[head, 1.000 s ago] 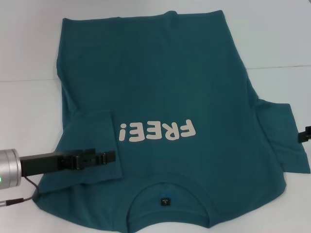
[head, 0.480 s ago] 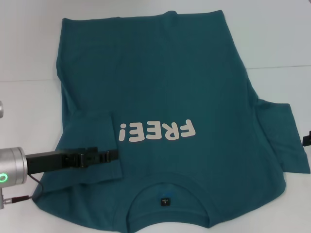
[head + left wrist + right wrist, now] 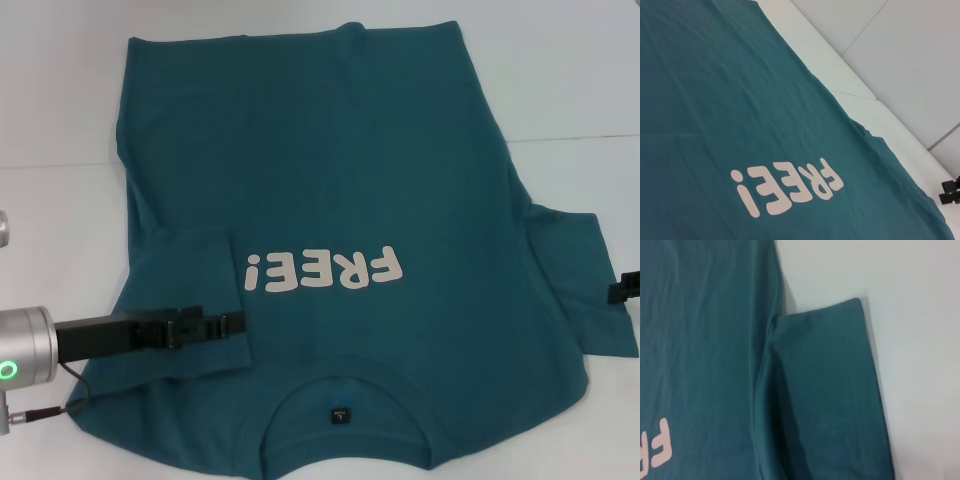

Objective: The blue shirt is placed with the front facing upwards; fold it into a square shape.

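The blue shirt (image 3: 350, 200) lies face up on the white surface (image 3: 560, 90), its left sleeve folded inward. The left tool (image 3: 228, 324) reaches over that folded sleeve, whether closed I cannot tell. The right tool (image 3: 625, 290) sits by the flat right sleeve, its state unclear

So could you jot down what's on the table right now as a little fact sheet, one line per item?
Garment: the blue shirt, front up, white "FREE!" lettering showing
Collar: at the near edge, small dark neck label visible
Left sleeve: folded in over the body
Right sleeve: lying out flat on the white table
Left gripper: over the folded sleeve, beside the lettering
Right gripper: at the right sleeve's outer edge, mostly out of view
Surface: white table
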Available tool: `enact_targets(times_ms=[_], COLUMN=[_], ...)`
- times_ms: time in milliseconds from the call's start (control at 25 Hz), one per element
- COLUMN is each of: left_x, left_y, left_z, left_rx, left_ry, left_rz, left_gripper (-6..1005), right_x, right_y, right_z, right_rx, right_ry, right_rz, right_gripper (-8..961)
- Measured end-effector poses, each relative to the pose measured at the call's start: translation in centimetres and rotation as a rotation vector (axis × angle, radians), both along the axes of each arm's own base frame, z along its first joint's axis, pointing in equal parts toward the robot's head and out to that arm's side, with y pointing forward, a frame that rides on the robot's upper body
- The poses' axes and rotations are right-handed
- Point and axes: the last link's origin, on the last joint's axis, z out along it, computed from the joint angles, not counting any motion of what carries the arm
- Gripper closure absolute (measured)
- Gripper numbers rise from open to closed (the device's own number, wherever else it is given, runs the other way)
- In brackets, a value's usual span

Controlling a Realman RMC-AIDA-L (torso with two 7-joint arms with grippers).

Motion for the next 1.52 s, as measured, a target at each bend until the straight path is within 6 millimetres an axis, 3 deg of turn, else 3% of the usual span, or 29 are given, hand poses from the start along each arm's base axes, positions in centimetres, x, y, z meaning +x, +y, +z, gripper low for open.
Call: enact_targets(times_ms=[1520], left_x=[0.3], left_y=[0.0], left_z=[-0.6], left_rx=[-0.012], left_ry=[0.011], left_rz=[-0.016], left_gripper=[64], right_x=[0.4], right_y=[0.2], right_z=[-1.4], right_rx=[0.037], right_ry=[0.036], right_rz=[-0.006], right_gripper=[96])
